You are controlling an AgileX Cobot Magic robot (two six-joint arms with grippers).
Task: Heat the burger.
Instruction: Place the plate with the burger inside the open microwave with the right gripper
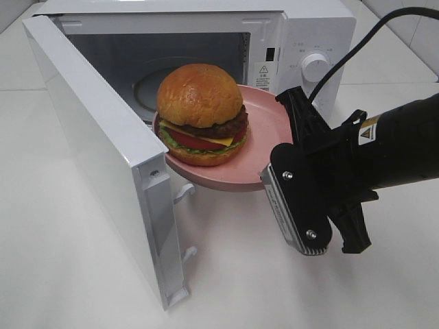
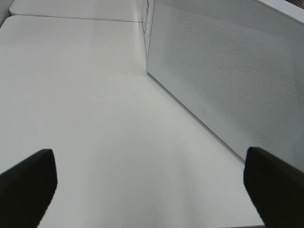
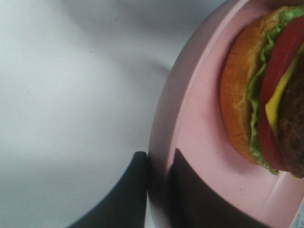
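The burger (image 1: 201,113), with a glossy brown bun, dark patty, cheese, tomato and lettuce, sits on a pink plate (image 1: 264,130). The plate is held in the air just in front of the open microwave (image 1: 315,34). My right gripper (image 1: 287,110) is shut on the plate's right rim. The right wrist view shows its fingers (image 3: 137,194) clamping the plate's rim (image 3: 199,142), with the burger (image 3: 242,95) beyond. My left gripper (image 2: 152,190) is open and empty over the bare table, and is out of the high view.
The microwave's door (image 1: 96,137) stands swung open to the left, reaching toward the table's front. A glass turntable (image 1: 145,88) lies inside the cavity. A white perforated microwave panel (image 2: 223,85) stands close beside my left gripper. A black cable (image 1: 357,41) trails from the right arm.
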